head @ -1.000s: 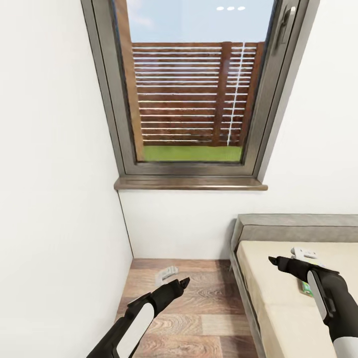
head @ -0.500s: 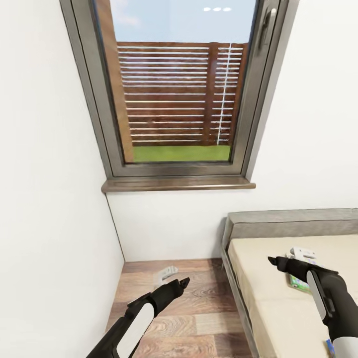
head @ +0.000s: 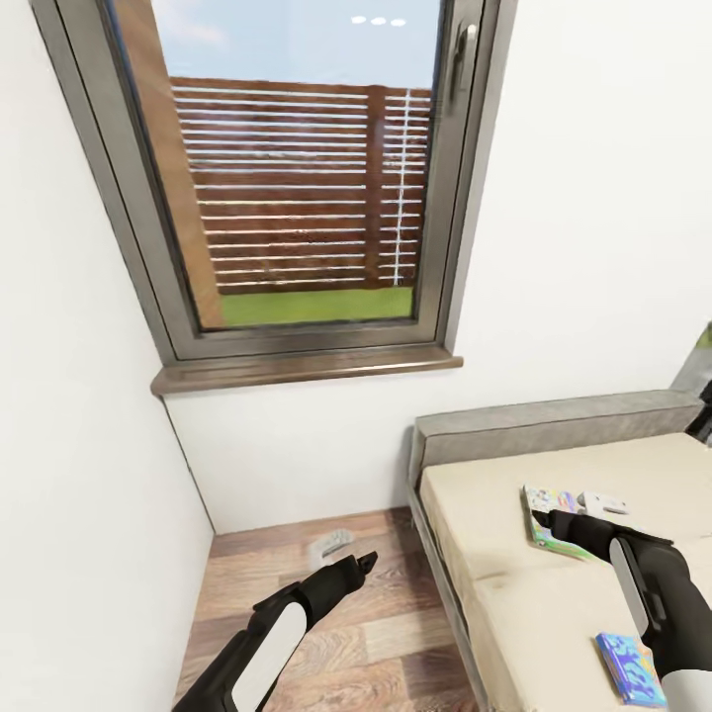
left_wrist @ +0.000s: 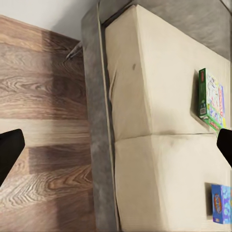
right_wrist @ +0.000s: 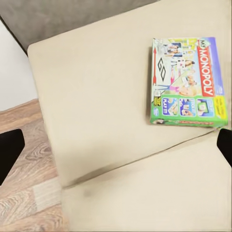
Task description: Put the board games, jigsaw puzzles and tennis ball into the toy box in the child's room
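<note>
My left gripper [head: 364,564] over wood floor [head: 326,603], right gripper [head: 542,518] over bed [head: 494,514]; jaws apart. Monopoly box [right_wrist: 186,82] mid-bed; blue game box [head: 627,667] near foot edge.

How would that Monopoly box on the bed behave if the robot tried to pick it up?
The Monopoly box looks like flat, rigid cardboard, so it would probably stay stiff and feel light. It lies flush on the soft mattress, so getting a finger under an edge may be awkward. Flat-sided, it shouldn't roll.
</note>
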Tool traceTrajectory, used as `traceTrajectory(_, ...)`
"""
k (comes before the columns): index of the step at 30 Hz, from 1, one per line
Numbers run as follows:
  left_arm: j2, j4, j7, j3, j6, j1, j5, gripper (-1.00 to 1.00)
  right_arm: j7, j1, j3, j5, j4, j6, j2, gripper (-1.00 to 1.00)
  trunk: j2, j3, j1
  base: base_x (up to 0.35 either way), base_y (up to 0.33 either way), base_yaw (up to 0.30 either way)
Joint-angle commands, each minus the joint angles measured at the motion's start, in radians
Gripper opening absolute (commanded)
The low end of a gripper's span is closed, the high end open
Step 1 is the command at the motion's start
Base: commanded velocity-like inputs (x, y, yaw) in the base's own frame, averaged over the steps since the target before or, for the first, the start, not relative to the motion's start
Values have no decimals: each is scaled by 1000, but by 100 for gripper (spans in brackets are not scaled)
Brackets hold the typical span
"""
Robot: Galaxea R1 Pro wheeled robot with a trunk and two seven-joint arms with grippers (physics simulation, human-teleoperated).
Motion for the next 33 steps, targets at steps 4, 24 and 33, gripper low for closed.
traceTrajectory(4, 0, -2, 9, -2, 2, -1, 11, 100, 4, -1, -2, 0, -1, 5, 0, 100, -1, -1, 0, 1, 0, -155)
traceTrajectory(24, 0, -2, 9, -2, 2, -1, 11, 100, 4, -1, -2, 0, -1, 5, -1, 100, -1, -1, 0, 0, 63, -41)
traceTrajectory(33, 0, -2, 10, -2, 2, -1, 11, 100, 4, -1, -2, 0, -1, 5, -2, 100, -1, -1, 0, 0, 77, -5)
